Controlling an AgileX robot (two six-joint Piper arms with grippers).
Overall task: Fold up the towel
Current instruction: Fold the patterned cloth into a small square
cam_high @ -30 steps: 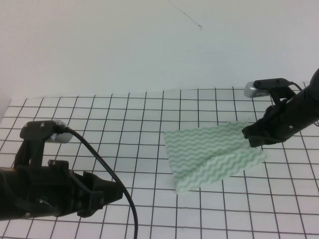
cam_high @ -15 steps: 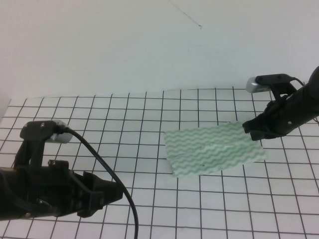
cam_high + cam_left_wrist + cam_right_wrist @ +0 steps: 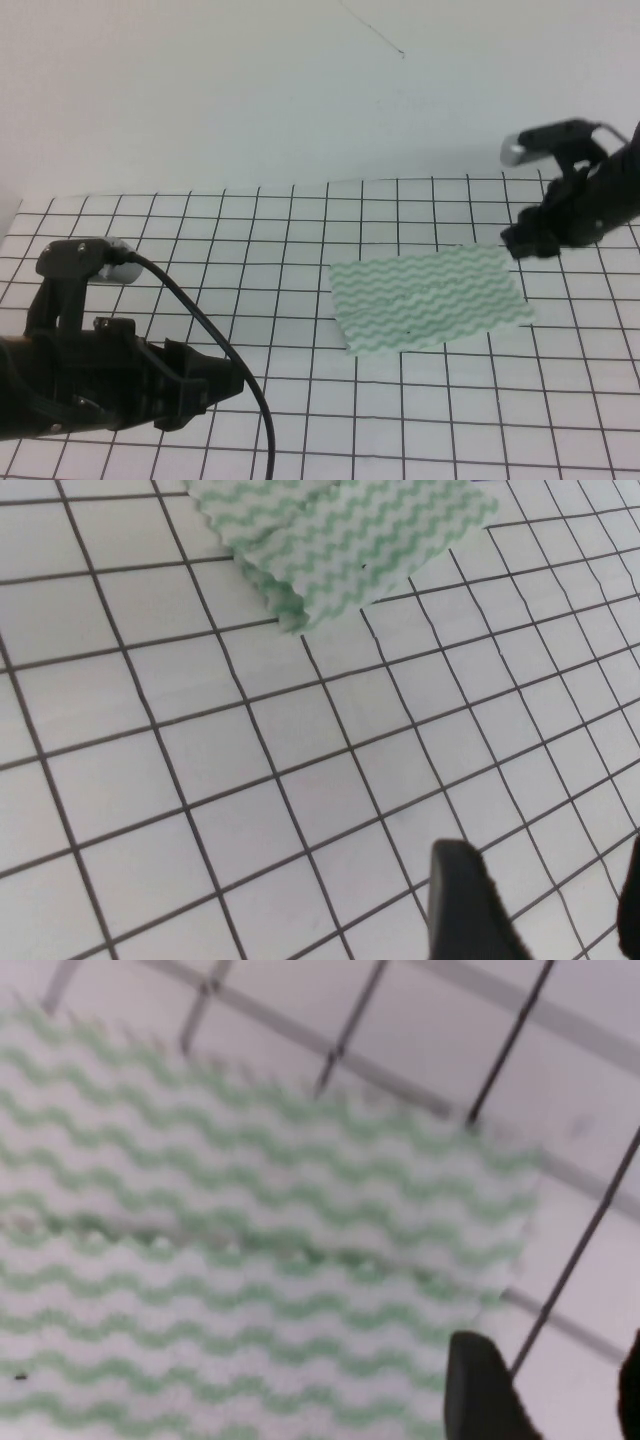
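Towel (image 3: 430,300) between left hand (image 3: 237,384), right hand (image 3: 514,244)

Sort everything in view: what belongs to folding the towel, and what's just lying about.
Belongs to the job: towel, lying flat; right gripper, open, at the towel's far right corner.
Just there: left gripper, open, parked at the near left; cable on the left arm; gridded table.
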